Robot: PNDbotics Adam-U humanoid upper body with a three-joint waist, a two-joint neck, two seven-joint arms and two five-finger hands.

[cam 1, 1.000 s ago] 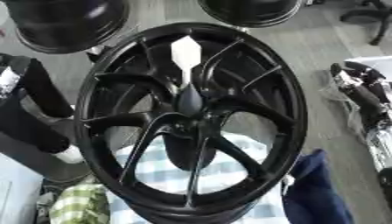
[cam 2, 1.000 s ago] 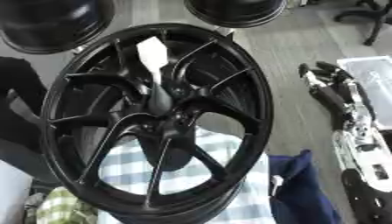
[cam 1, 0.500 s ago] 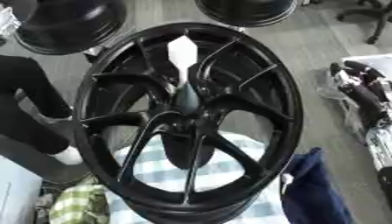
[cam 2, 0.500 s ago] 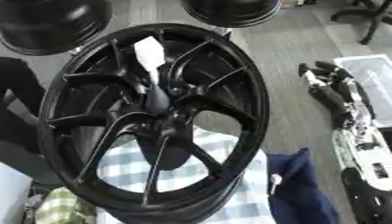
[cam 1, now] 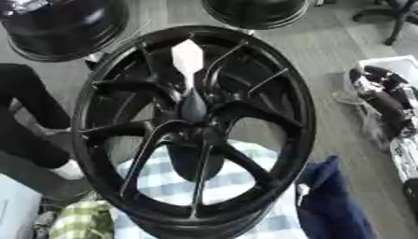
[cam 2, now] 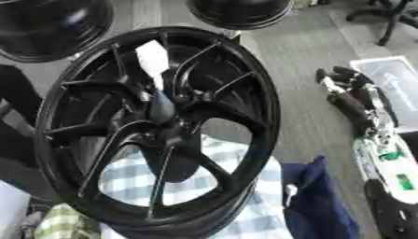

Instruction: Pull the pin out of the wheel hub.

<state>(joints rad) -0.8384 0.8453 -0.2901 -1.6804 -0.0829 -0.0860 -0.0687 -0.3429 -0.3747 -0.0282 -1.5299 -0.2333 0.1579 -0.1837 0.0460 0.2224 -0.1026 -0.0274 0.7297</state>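
Observation:
A large black spoked wheel (cam 1: 303,116) fills the middle of both views, tilted toward me. From its dark hub (cam 1: 194,111) a pin (cam 1: 188,58) sticks up and away, its flat white head over the upper spokes. My right hand (cam 2: 351,100), black with silver parts, lies off to the right of the wheel. Its fingers are relaxed and point up the picture, holding nothing, and it is well apart from the rim and the pin. My left hand just shows at the top left corner of the left view.
Two more black wheels (cam 1: 65,23) (cam 1: 253,11) stand behind. A blue-and-white checked cloth (cam 1: 245,163) lies under the wheel, with a dark blue cloth (cam 1: 330,200) at its lower right. A person's black-trousered leg (cam 1: 29,126) stands at the left. A white tray (cam 2: 396,77) lies right.
The person's leg at the left has shifted. The pin stays in the hub and my right hand has hardly moved.

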